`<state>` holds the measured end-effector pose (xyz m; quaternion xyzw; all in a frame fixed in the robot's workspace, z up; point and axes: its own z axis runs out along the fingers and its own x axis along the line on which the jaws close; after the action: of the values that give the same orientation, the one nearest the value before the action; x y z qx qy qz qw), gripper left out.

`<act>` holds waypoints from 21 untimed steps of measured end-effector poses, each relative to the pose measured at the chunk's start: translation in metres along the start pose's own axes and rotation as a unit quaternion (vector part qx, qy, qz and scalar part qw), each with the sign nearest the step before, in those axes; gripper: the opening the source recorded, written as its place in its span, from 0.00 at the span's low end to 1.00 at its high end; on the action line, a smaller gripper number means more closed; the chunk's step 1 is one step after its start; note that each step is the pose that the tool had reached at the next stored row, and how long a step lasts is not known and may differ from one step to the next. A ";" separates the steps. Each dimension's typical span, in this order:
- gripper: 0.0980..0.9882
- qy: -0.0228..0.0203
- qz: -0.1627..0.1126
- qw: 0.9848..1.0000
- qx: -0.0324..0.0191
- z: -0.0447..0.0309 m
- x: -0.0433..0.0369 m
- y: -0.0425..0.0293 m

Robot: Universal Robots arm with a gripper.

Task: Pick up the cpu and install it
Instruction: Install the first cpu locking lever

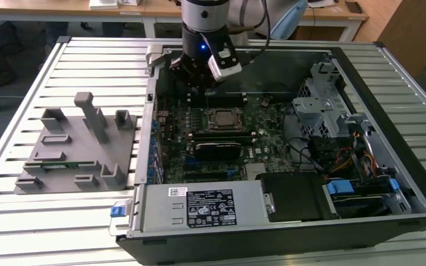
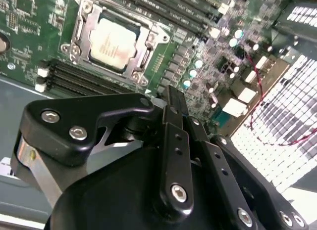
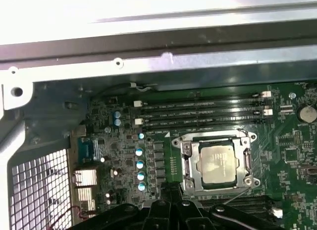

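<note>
The cpu [image 1: 221,117] lies flat in the motherboard's socket, its silvery top bare, with the metal socket frame [image 2: 77,29] around it. It also shows in both wrist views [image 2: 113,42] [image 3: 217,161]. My gripper [image 1: 204,93] hangs over the board just behind the socket, toward the case's far wall, apart from the chip. Its black fingers [image 2: 173,104] are pressed together with nothing between them, and their tips [image 3: 171,189] point down at the board beside the socket.
The open computer case [image 1: 390,66] lies on a slatted metal table [image 1: 50,221]. A grey fixture [image 1: 72,149] at the exterior view's left holds a green memory stick [image 1: 57,164]. Memory slots [image 3: 198,114], capacitors [image 3: 140,163], a drive cage [image 1: 324,105] and cables [image 1: 346,160] surround the socket.
</note>
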<state>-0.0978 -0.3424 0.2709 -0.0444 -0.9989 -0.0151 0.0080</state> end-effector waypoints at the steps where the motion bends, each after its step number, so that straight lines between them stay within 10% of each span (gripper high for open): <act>1: 0.01 0.000 0.000 1.000 0.000 0.0003 0.0003 0.0016; 21: 0.01 0.000 -0.003 1.000 0.000 0.0104 0.0022 0.0311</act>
<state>-0.0974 -0.3109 0.2614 -0.0418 -0.9990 -0.0151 0.0080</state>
